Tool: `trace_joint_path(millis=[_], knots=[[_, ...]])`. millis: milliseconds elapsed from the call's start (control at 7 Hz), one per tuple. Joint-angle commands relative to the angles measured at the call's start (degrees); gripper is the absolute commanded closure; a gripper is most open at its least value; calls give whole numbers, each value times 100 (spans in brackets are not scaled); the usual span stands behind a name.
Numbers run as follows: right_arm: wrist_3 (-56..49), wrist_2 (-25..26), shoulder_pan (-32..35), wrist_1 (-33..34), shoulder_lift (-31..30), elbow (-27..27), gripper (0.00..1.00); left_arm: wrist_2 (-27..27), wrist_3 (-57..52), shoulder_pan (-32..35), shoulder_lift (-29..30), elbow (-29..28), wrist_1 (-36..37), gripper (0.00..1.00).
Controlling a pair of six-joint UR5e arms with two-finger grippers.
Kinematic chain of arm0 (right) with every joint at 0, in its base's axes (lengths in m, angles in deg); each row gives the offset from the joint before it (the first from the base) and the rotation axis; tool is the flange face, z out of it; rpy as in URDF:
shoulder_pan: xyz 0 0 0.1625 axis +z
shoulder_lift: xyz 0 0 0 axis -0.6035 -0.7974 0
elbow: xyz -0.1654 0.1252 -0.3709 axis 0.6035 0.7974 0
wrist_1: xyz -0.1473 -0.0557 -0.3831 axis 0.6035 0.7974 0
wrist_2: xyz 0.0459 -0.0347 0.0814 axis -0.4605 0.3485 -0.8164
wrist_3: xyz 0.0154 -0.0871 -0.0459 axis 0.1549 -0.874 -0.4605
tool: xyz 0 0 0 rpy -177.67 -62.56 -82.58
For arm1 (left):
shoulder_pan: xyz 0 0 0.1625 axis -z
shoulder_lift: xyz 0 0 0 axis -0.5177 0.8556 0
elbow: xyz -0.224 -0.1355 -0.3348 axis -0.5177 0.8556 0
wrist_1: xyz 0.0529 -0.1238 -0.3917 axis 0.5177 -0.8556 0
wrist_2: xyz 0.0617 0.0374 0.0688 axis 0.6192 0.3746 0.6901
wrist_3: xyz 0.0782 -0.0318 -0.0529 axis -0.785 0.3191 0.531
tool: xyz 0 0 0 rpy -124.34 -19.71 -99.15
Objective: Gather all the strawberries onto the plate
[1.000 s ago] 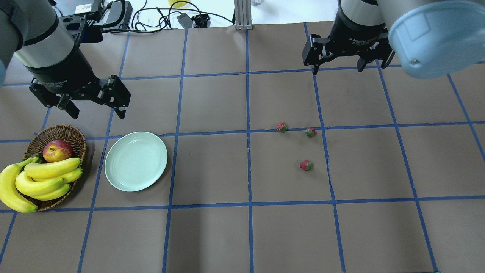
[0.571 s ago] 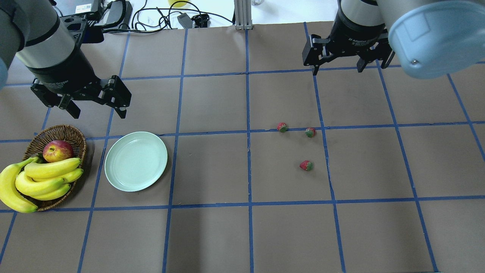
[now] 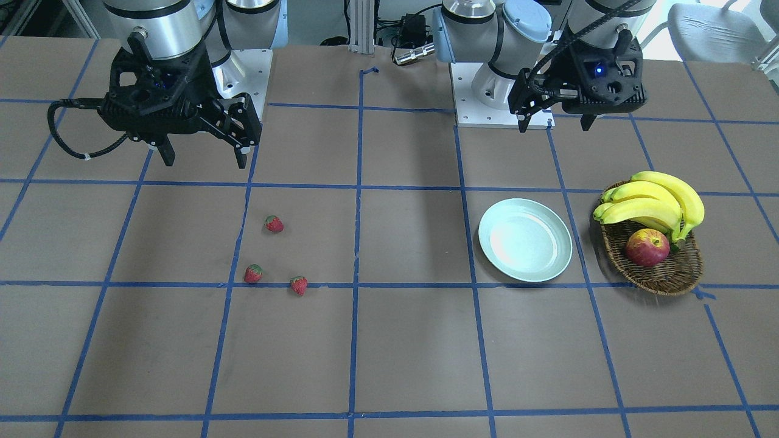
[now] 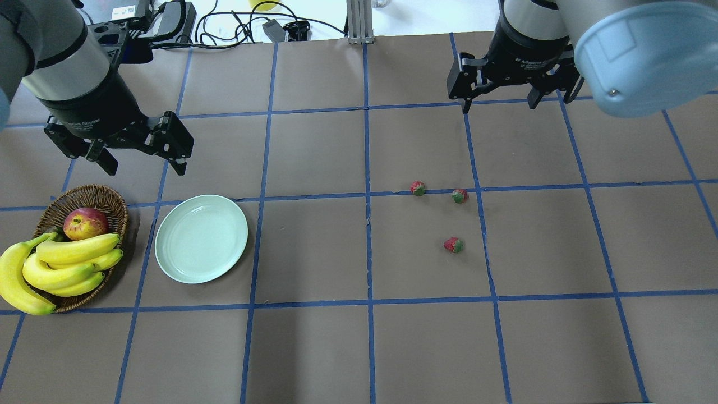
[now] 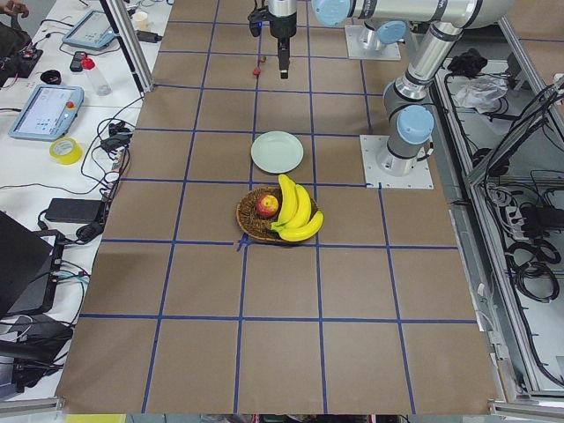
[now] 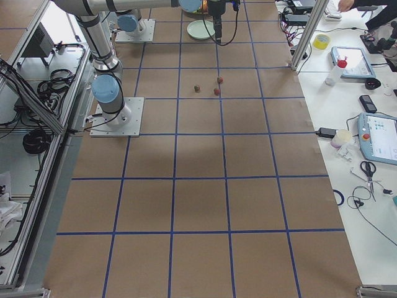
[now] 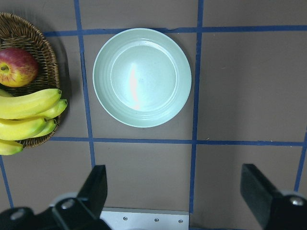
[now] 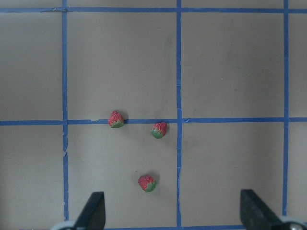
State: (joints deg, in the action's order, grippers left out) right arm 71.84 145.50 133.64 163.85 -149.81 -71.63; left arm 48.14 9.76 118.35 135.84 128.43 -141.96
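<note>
The fingers of the left gripper are spread wide apart, and nothing is held between them. This gripper hangs above the table and touches nothing. In its wrist view, the round, shallow, pale mint-green plate is seen whole ahead of the fingers. No fruit is lying in the plate.

The fingers of the right gripper are also wide apart and hold nothing. It hangs in the air over the other half of the table. The three small red strawberries with green leafy caps are seen in its wrist view, apart from the fingers.

All three strawberries lie on the brown paper table cover, well apart from the plate. One strawberry is touching a blue tape line. A second strawberry lies near it, just beside a crossing of the tape lines. The third strawberry lies alone inside a square, on the side nearer to the robot.

On the plate's other side, just beside it, an oval brown wicker basket is placed. A red-yellow apple and a bunch of yellow bananas are lying in it.
</note>
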Motion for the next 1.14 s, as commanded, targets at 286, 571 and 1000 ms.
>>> trace_joint_path(millis=[286,571,1000], knots=[[568,-33,191,15,147,-87,0,19,-3,1,-19,10,-7,0],[1218,-112,551,452,655,-167,0,28,6,1,-37,10,-15,0],[1168,-367,570,1653,1324,-709,0,19,6,1,-46,10,-7,0]])
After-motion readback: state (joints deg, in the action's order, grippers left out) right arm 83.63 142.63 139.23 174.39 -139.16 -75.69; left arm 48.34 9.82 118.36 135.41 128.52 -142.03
